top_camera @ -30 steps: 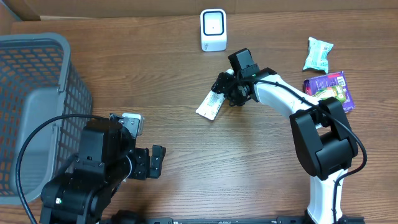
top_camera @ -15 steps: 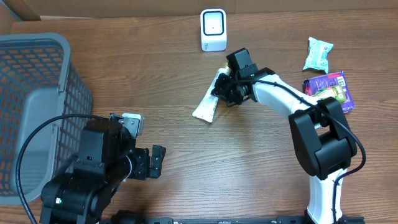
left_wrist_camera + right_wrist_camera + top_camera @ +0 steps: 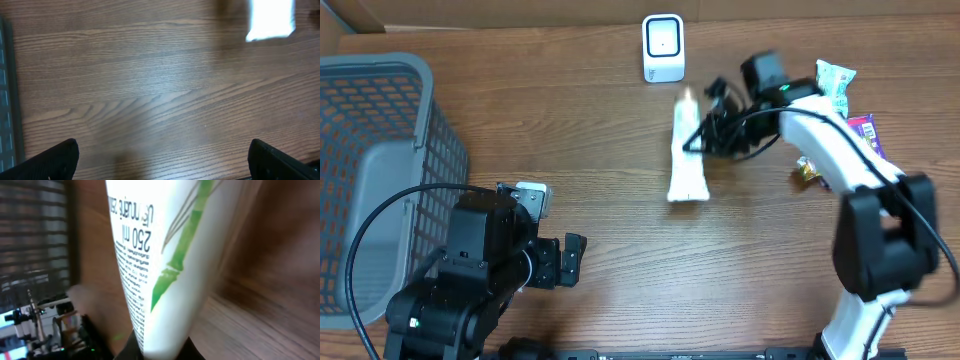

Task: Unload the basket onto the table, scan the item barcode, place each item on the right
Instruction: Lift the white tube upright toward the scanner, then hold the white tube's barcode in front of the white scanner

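We note the right tool (image 3: 710, 128) clamped on a white tube (image 3: 687, 150), gripping it near its middle. From overhead the tube runs lengthwise just below the white barcode scanner (image 3: 663, 47), its top end near the scanner and apart from it. In the right wrist view we read "250 ml" and a green bamboo print on the tube (image 3: 155, 255). The left tool (image 3: 162, 157) sits with its jaws wide apart over the bare wooden surface (image 3: 620, 280), beside the grey mesh basket (image 3: 380, 120). Two snack packets (image 3: 832, 85) lie at the right.
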`<state>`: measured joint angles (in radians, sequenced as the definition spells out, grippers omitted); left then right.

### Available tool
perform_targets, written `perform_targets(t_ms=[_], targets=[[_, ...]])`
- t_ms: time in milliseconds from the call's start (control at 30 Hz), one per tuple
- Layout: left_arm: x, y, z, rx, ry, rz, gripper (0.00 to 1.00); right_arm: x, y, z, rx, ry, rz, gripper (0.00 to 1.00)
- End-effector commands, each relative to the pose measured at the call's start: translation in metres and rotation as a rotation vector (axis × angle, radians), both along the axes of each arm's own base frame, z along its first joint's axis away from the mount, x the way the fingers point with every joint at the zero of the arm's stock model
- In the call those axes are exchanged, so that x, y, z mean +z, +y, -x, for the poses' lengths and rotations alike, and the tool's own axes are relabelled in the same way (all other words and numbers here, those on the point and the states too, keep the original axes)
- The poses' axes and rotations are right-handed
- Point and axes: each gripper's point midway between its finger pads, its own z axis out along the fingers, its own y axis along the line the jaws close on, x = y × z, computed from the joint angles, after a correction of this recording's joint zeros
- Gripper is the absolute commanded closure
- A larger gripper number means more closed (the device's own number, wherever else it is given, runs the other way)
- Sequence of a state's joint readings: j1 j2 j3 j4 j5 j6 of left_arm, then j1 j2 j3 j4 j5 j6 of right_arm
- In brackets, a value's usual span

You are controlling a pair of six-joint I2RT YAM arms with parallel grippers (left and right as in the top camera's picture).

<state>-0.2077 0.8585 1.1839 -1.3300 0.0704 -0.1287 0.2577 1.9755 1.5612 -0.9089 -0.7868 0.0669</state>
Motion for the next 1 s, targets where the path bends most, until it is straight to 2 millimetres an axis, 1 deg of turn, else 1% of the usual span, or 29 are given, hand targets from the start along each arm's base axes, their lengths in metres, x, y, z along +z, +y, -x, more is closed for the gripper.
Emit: perform_targets(t_ms=[0, 33, 167, 333, 433, 467, 567, 667, 767, 900, 967], targets=[[0.001, 0.003, -0.001, 0.019, -0.005, -0.003, 0.00, 0.135, 0.020, 0.011, 0.144, -0.284, -0.278, 0.96], [0.001, 0.003, -0.001, 0.019, -0.005, -0.003, 0.00, 0.148, 0.022, 0.014, 0.153, -0.294, -0.309, 0.96], [0.001, 0.003, -0.001, 0.019, -0.005, -0.003, 0.00, 0.179, 0.024, 0.019, 0.164, -0.312, -0.361, 0.96], [0.001, 0.003, -0.001, 0.019, -0.005, -0.003, 0.00, 0.197, 0.025, 0.017, 0.154, -0.328, -0.374, 0.96], [0.001, 0.003, -0.001, 0.019, -0.005, -0.003, 0.01, 0.203, 0.025, 0.014, 0.141, -0.335, -0.372, 0.96], [0.001, 0.003, -0.001, 0.019, -0.005, -0.003, 0.00, 0.202, 0.024, 0.010, 0.111, -0.328, -0.347, 0.96], [0.001, 0.003, -0.001, 0.019, -0.005, -0.003, 0.01, 0.195, 0.012, -0.014, -0.062, -0.309, -0.208, 0.96], [0.001, 0.003, -0.001, 0.019, -0.005, -0.003, 0.00, 0.202, 0.001, -0.032, -0.183, -0.383, -0.062, 0.96], [0.001, 0.003, -0.001, 0.019, -0.005, -0.003, 0.00, 0.213, -0.015, -0.049, -0.317, -0.483, 0.107, 0.96], [0.001, 0.003, -0.001, 0.019, -0.005, -0.003, 0.00, 0.230, -0.057, -0.074, -0.571, -0.678, 0.431, 0.96], [0.001, 0.003, -0.001, 0.019, -0.005, -0.003, 0.01, 0.234, -0.070, -0.082, -0.641, -0.767, 0.584, 0.96]])
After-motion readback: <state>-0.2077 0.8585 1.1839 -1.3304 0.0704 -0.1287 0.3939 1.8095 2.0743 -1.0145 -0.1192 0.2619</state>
